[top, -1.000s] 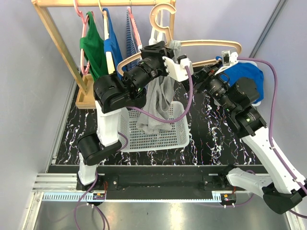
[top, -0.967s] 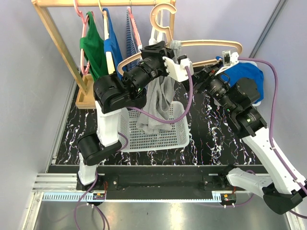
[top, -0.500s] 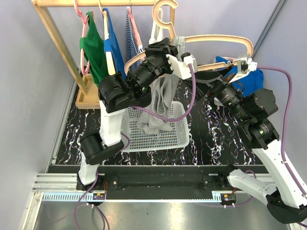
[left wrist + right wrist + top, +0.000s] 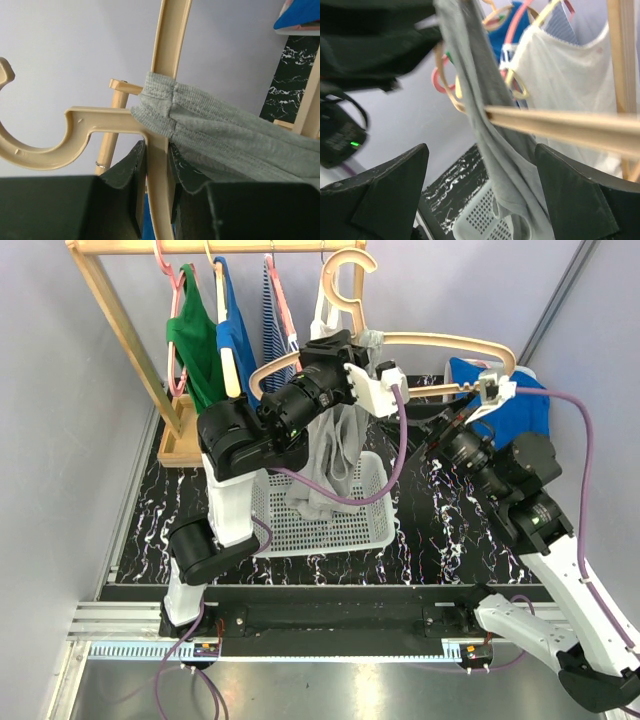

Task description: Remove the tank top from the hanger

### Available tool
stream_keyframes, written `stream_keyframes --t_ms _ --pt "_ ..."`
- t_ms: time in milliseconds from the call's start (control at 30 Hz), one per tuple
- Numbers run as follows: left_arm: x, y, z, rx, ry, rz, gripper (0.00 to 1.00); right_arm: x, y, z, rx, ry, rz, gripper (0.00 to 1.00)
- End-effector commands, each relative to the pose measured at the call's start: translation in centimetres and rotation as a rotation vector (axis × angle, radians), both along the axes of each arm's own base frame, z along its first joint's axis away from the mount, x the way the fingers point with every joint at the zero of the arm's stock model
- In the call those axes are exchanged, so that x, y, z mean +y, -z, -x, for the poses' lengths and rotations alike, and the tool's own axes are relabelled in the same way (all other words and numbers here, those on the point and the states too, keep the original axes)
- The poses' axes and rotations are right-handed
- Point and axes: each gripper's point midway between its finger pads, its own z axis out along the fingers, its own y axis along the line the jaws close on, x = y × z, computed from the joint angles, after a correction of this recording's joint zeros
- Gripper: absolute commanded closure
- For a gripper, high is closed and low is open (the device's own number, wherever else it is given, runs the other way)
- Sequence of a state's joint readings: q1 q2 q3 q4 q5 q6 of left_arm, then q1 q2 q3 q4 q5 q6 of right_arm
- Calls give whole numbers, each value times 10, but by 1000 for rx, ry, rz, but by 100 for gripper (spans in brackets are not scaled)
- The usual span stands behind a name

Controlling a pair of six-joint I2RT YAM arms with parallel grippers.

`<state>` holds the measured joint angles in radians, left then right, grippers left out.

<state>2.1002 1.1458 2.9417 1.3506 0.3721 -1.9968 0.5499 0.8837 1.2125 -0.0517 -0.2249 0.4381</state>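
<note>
Black marble table [image 4: 420, 530], white basket [image 4: 372, 532] on it. The left gripper [image 4: 156, 170] pinches the hanger [image 4: 440, 340] neck, while the right gripper [image 4: 489, 389] gapes wide by the tank top, holding nothing. The gray tank top [image 4: 335, 455] dangles toward 6 o'clock into the basket. Its strap's bunched at the neck and will probably snag.

Close view from my wrist: my left end effector [image 4: 156, 167] is clamped on a tan hanger [image 4: 100, 122], its two dark fingers [image 4: 122, 190] pressing either side of the upright stem at the bottom of the frame. The hanger's hook curls away to the left. A strap of the grey ribbed tank top [image 4: 225, 145] lies over the hanger just above my fingers and stretches off to the right. Behind is a pale wall [image 4: 75, 40], with black marbled counter [image 4: 292, 75] and blue cloth [image 4: 300, 15] at the upper right.
</note>
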Motion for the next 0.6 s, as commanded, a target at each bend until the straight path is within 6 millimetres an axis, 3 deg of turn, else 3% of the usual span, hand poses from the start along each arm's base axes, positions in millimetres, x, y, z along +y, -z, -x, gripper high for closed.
stream_keyframes --t_ms 0,67,100,167,233,367,467,567 --pt "21 61 29 470 -72 245 100 -3 42 -11 85 54 45 3" --pt "24 63 30 475 -81 238 100 2 35 1 71 -11 32 8" --pt "26 68 32 488 -85 223 100 1 19 10 41 -35 14 9" --pt "26 68 36 506 -69 230 100 2 12 21 47 -69 21 9" --pt "26 67 40 519 -51 238 100 0 -8 38 3 -119 -17 12" --pt "26 71 40 538 -58 242 100 13 -43 90 -98 -373 -92 15" --pt "24 69 41 539 -47 251 100 10 -56 101 -128 -402 -117 15" --pt "23 67 40 536 -45 260 100 0 -60 83 -135 -281 -138 16"
